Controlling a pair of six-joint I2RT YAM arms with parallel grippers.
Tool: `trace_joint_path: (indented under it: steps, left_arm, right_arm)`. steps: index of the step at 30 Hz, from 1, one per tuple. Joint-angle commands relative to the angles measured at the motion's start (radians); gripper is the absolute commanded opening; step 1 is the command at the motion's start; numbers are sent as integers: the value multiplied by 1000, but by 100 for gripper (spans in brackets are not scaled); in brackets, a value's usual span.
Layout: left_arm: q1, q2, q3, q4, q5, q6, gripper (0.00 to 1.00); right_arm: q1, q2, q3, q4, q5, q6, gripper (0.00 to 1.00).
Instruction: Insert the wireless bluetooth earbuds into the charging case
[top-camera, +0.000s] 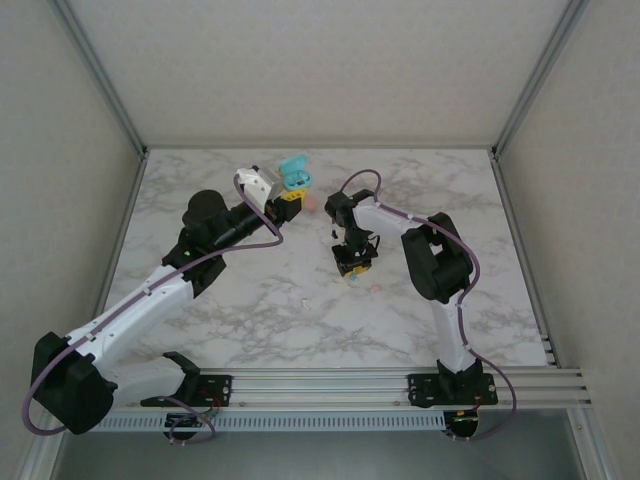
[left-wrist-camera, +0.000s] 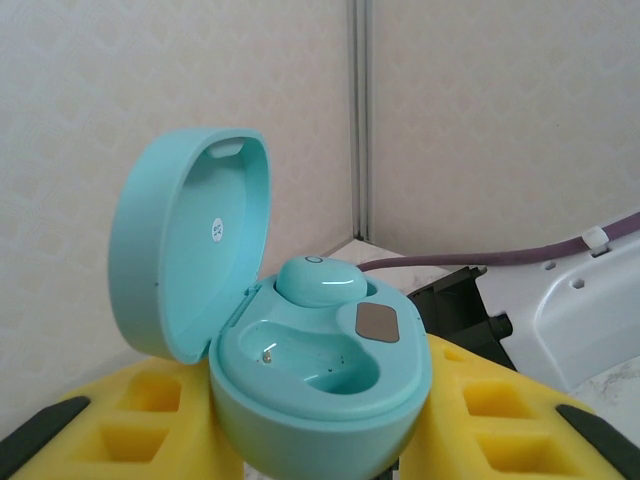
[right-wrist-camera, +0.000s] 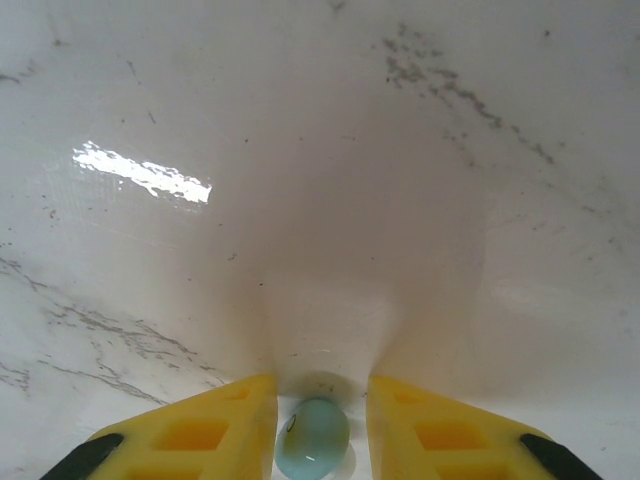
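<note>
The glossy teal charging case (left-wrist-camera: 320, 390), rounded and hinged open, was clamped between the recessed yellow fingers (left-wrist-camera: 500, 410) of the left gripper (top-camera: 288, 193), toward 12 o'clock on the table. One smooth oval seated earbud (left-wrist-camera: 320, 282) was lodged in the case's 12 o'clock well. A teal, egg-shaped loose earbud (right-wrist-camera: 312, 438) was flanked by the right gripper (right-wrist-camera: 322, 425) on the veined marble table (right-wrist-camera: 320, 200); whether it was pinched could not be told.

My left arm (top-camera: 150, 295) reaches from lower left toward upper middle, its left gripper (top-camera: 289, 194) level and clamped on the charging case (left-wrist-camera: 320, 385). My right arm (top-camera: 437, 262) is folded at middle right. Its right gripper (top-camera: 353, 270) points down, jaws narrow around a teal earbud (right-wrist-camera: 312, 438). I cannot tell if they grip it.
</note>
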Motion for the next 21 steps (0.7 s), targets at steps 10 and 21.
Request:
trace_joint_path:
  steps: [10, 21]
  left_arm:
    - [-2, 6, 9, 15, 10, 2, 24]
    - [-2, 3, 9, 16, 11, 0, 24]
  right_arm:
    - [29, 13, -8, -40, 3, 91, 27]
    - [32, -4, -6, -38, 14, 102, 28]
